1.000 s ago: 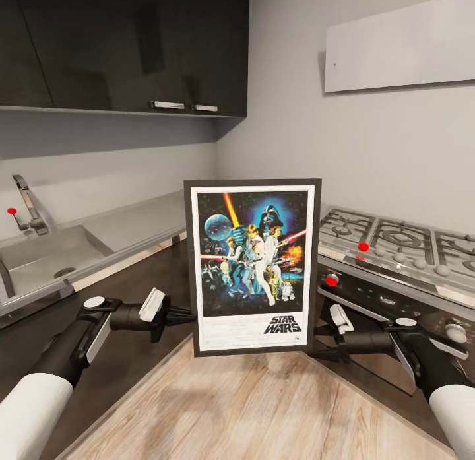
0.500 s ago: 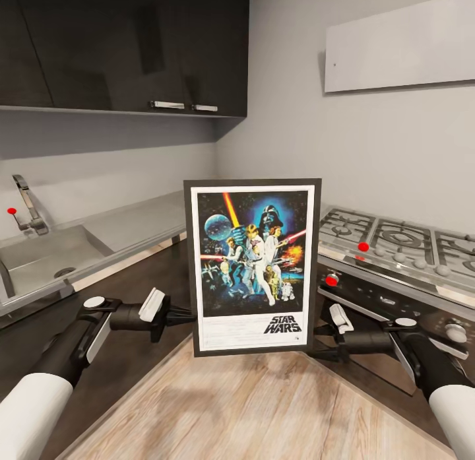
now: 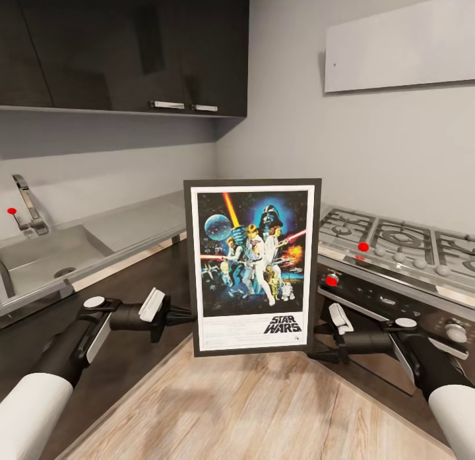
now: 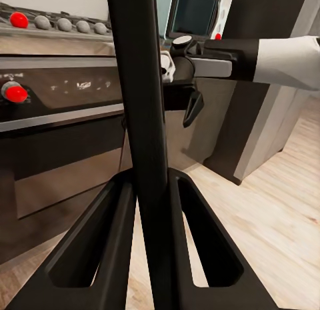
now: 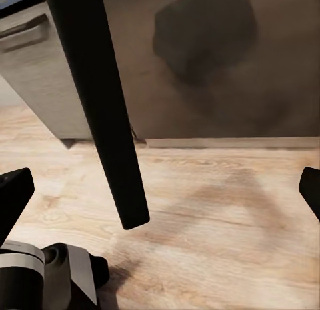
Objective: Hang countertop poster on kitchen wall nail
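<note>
The Star Wars poster [image 3: 252, 265] stands upright in mid-air over the wooden floor, in front of the kitchen corner. My left gripper [image 3: 187, 317] is shut on the lower left edge of its black frame. In the left wrist view both fingers [image 4: 110, 223] press against the dark frame edge [image 4: 137, 70]. By the poster's lower right edge my right gripper [image 3: 316, 342] is open. In the right wrist view its fingers [image 5: 13, 190] stand wide apart and the frame edge [image 5: 100, 90] passes ahead of them, untouched. The glossy countertop [image 3: 142, 222] runs behind the poster on the left.
A steel sink [image 3: 46, 252] with a tap [image 3: 28, 206] sits at the left. The silver gas hob [image 3: 396, 242] and the oven front [image 3: 376, 301] are at the right. Dark wall cabinets [image 3: 125, 47] hang above. A white panel [image 3: 399, 44] is on the right wall.
</note>
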Available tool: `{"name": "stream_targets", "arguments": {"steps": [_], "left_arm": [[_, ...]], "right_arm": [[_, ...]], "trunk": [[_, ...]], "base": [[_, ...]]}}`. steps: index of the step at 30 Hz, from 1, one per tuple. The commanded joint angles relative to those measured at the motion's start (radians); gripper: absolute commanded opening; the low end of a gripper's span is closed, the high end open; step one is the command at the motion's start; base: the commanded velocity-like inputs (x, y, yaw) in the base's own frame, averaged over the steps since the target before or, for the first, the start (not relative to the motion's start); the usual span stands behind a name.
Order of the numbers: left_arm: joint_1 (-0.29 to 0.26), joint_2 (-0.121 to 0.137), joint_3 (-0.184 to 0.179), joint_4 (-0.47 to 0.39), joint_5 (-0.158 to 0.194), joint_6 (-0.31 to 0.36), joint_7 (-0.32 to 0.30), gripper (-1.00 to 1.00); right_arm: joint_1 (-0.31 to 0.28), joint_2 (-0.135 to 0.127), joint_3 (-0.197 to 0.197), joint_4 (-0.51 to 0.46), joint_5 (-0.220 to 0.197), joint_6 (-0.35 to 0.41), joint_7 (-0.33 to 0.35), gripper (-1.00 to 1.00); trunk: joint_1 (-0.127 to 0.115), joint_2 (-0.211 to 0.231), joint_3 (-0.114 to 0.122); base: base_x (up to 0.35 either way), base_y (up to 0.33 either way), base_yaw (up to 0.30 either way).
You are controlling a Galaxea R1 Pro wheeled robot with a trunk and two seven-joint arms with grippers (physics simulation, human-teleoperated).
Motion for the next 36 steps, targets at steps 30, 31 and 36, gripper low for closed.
{"name": "stream_targets", "arguments": {"steps": [30,31,36], "left_arm": [[-0.001,0.001,-0.003,0.000,0.005,0.008,-0.002,-1.00],[-0.001,0.001,-0.003,0.000,0.005,0.008,-0.002,-1.00],[-0.001,0.001,-0.003,0.000,0.005,0.008,-0.002,-1.00]], "right_arm": [[-0.001,0.018,0.054,-0.001,0.002,-0.025,0.005,1.00],[-0.001,0.018,0.054,-0.001,0.002,-0.025,0.005,1.00],[-0.001,0.019,0.055,-0.001,0.002,-0.058,0.006,1.00]], "trunk": [[0.000,-0.001,-0.001],[0.000,-0.001,-0.001],[0.000,-0.001,-0.001]], "base": [[0.000,0.000,0.000],[0.000,0.000,0.000],[0.000,0.000,0.000]]}}
